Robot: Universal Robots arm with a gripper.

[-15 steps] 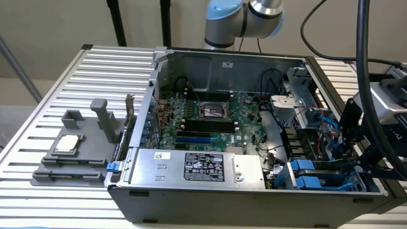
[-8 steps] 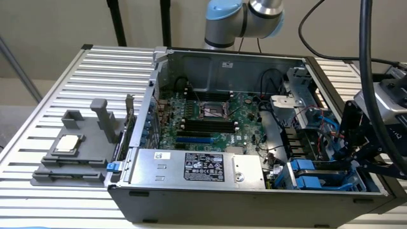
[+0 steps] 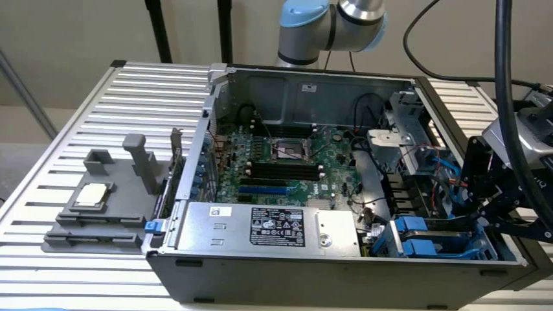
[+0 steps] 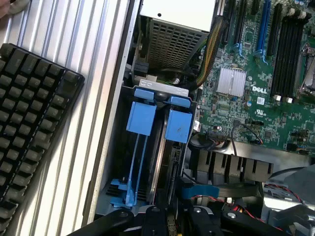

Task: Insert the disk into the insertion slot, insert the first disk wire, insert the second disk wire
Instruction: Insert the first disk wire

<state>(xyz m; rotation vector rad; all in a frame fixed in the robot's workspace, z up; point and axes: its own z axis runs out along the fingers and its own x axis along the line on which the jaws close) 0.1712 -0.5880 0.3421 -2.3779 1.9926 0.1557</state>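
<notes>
Where the open computer case [image 3: 328, 275] lies on the slatted metal table [image 3: 138, 91], the black gripper [image 4: 176, 220] hangs over the case's corner at the exterior view's right, directly above the insertion slot [image 4: 158, 84]. Seen from the wrist, the disk [image 4: 166, 157] appears to stand on edge in that grey sheet-metal bay, with its blue carrier tab at the end far from the gripper. It is just beside a second blue carrier [image 4: 140, 123] whose rails look empty. The gripper sits at the disk's near end, close to a flat blue cable [image 4: 199, 191] that runs beside the bay. Whether it is clamped on the disk, on the cable or on nothing, I cannot tell. A green motherboard [image 4: 266, 73] covers the case floor next to the bay, and the silver power-supply box [image 3: 268, 227] lies along the case's near wall. A black keyboard [image 4: 29, 128] rests on the table outside the case, and a grey fixture [image 3: 103, 214] sits on the table at the exterior view's left.
</notes>
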